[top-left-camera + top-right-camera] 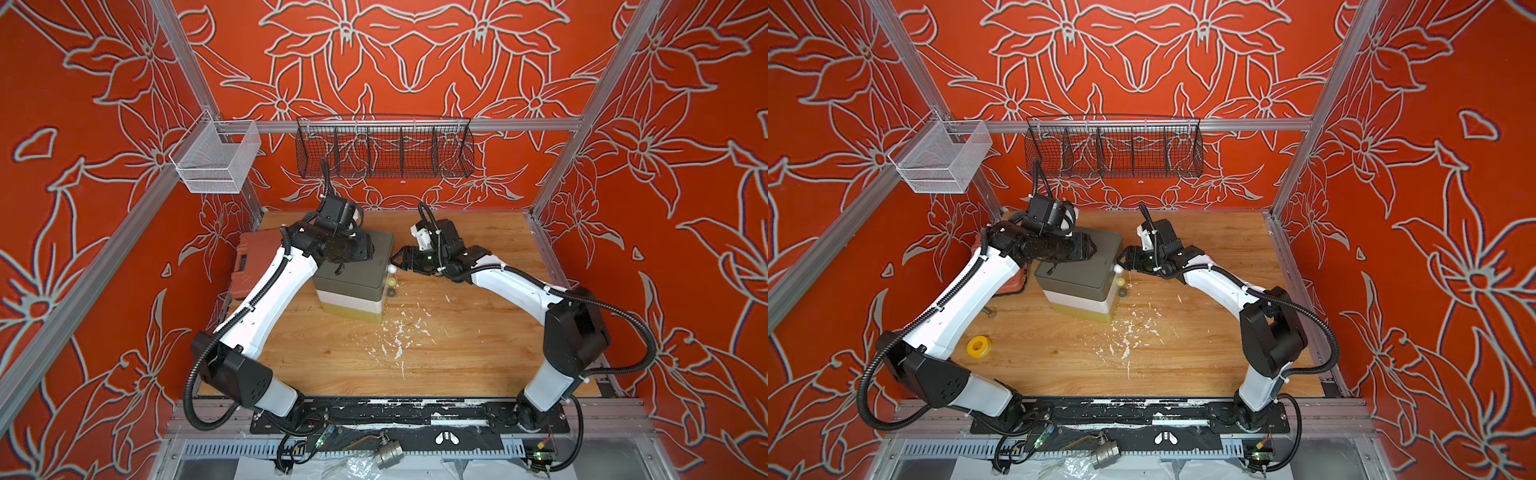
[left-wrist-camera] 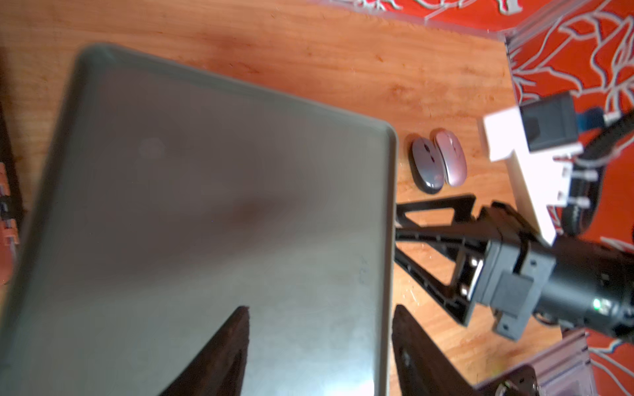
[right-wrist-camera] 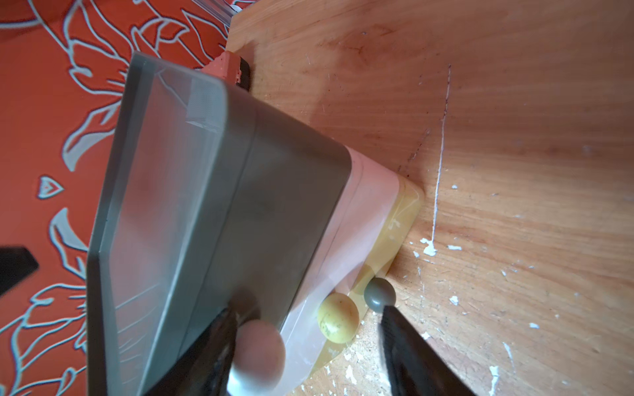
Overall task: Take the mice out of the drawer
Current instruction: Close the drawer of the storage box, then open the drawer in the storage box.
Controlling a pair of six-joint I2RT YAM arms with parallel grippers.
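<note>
Mice: a dark grey mouse (image 2: 426,166) and a pink mouse (image 2: 451,158) lie touching on the table (image 2: 343,51) beside the shut drawer unit (image 1: 365,282). Nearer right gripper (image 3: 307,312) gapes astride its top knob (image 3: 257,349); left gripper (image 2: 319,308) hovers open, empty.

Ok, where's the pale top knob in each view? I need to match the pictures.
Both top views: pale top knob on the front of the drawer unit, just ahead of the right gripper.
Left wrist: not in it; the unit's top hides it.
Right wrist: low in the picture, beside one finger.
Shared landmark: the drawer unit's grey top, in all four.
</note>
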